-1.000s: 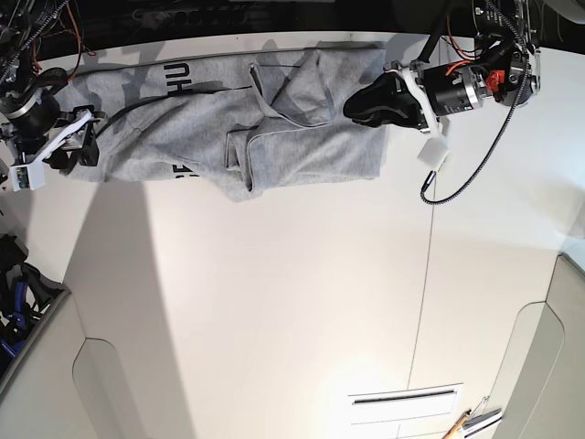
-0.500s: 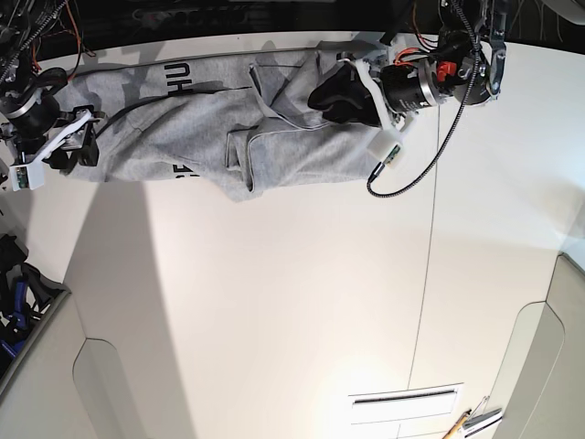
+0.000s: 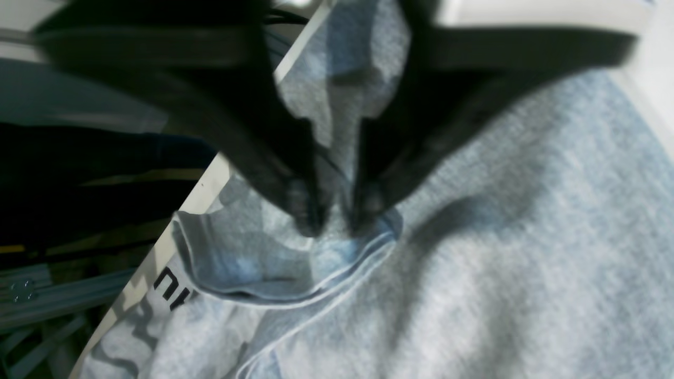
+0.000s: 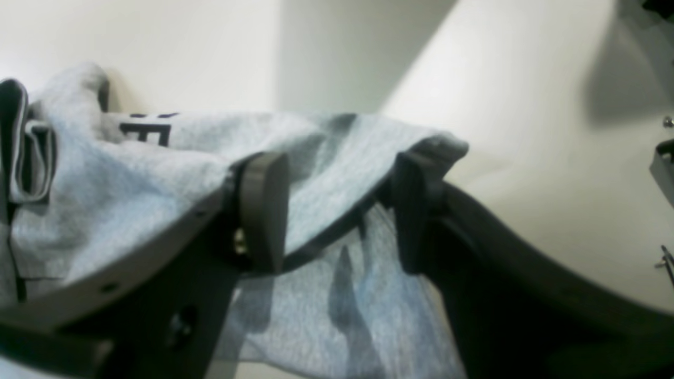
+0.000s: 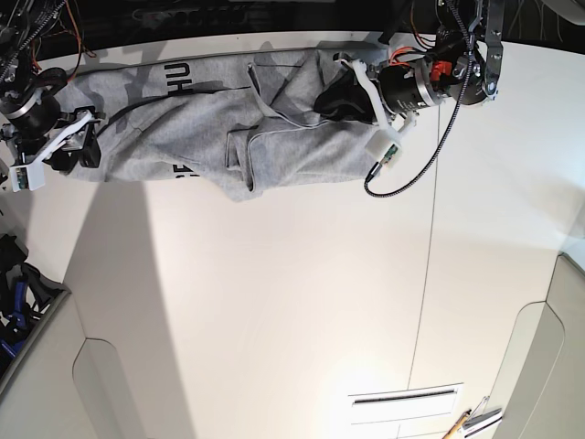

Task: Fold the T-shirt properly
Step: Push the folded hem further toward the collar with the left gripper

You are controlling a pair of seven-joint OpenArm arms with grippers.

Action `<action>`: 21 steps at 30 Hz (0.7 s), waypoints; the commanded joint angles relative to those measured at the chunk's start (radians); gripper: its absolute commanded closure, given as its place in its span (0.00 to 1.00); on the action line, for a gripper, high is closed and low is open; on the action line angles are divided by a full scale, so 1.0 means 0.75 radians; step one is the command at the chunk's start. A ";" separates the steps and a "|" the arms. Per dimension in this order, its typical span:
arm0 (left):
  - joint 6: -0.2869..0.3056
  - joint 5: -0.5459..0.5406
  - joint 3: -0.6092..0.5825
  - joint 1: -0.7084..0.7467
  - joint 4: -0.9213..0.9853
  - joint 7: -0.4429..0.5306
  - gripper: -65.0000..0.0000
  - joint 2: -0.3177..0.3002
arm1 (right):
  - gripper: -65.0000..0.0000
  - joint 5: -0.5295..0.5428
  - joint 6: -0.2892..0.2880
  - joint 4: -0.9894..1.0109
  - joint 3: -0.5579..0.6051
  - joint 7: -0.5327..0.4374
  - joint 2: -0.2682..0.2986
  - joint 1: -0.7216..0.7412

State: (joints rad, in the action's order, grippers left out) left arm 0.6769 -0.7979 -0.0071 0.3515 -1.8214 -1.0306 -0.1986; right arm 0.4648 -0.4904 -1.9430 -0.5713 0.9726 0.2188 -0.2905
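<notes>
**T-shirt bunched at the table's far edge, no fold made**

At the left of the base view, the right gripper (image 5: 80, 139) was seen at the end of the T-shirt (image 5: 210, 128). In the right wrist view its two pads (image 4: 261, 210) stood apart, released, with grey cloth lying between and under them; nothing was being pinched there. Whether the cloth touched the pads could not be told.

The T-shirt was spread as a crumpled band along the upper edge of the white table (image 5: 302, 302), from the upper left to the upper middle of the base view. Black lettering was visible near its upper left part and at its lower edge. Several irregular creases were seen in the middle, so the garment was judged to be neither flattened nor folded. Almost all of the task was judged to be left: the cloth must be laid flat first, and then the sleeves and the body must be folded.

In the upper middle of the base view, the left gripper (image 5: 331, 101) was held above the cloth. Its state was not readable there. Only the left wrist view showed that the fingertips (image 3: 308, 213) were nearly closed on a raised ridge of fabric beside a stitched hem, so they were judged to be still closing on the T-shirt.
</notes>
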 commanded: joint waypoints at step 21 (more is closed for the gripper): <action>0.028 -0.307 -0.352 -0.046 -0.026 -0.099 0.81 0.032 | 0.52 0.019 -0.004 -0.026 -0.010 -0.030 0.018 0.006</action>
State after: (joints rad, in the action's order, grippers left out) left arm 0.6849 -0.9997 -0.2722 0.3225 -1.8214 -1.1198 -0.1772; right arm 0.4648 -0.4904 -1.9430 -0.5713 0.9726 0.2188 -0.2905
